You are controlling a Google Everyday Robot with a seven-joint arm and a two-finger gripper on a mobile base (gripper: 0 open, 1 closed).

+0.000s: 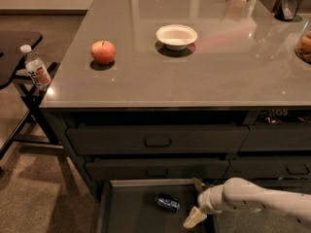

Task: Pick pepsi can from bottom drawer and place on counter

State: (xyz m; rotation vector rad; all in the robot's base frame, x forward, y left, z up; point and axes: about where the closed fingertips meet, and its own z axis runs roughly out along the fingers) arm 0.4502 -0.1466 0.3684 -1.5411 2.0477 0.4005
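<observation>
The pepsi can (167, 203), dark blue with silver ends, lies on its side on the floor of the pulled-out bottom drawer (129, 211). My gripper (195, 201) reaches in from the right on a white arm, just to the right of the can. It is open: one finger sits above and behind the can's level, the other pale fingertip (193, 219) lower in front. Nothing is between them, and a small gap separates them from the can. Above the cabinets stretches the glossy grey-brown counter (209, 76).
On the counter sit a red apple (103, 52) and a white bowl (176, 36), with a jar and other items at the far right. Two shut drawer fronts (158, 141) are above the open drawer. A clear bottle (36, 70) stands beside a black side table (14, 45) at left.
</observation>
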